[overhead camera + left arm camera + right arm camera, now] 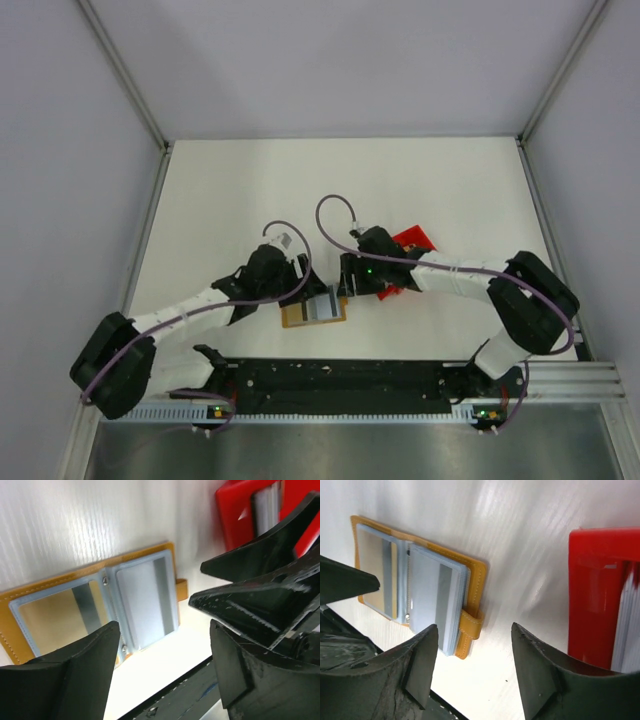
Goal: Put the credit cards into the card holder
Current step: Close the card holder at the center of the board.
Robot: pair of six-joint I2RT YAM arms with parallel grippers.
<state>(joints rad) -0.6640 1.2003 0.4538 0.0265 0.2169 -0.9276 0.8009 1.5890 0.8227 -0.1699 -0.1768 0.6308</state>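
Observation:
The orange card holder (296, 318) lies open on the table near the front edge. Its clear sleeves show in the left wrist view (145, 605) and the right wrist view (432, 600). The top sleeve looks light blue with a grey stripe; I cannot tell whether a card is inside. Its tab (472, 622) points toward the red tray. Grey-white cards (626, 630) lie in the red tray (592, 595), also in the left wrist view (267, 505). My left gripper (305, 283) (165, 645) is open and empty over the holder's far edge. My right gripper (348, 283) (472, 655) is open and empty beside the tab.
The red tray (412, 242) sits right of the holder, partly under the right arm. The black base rail (340, 375) runs just in front of the holder. White walls and metal posts enclose the table. The two grippers are close together.

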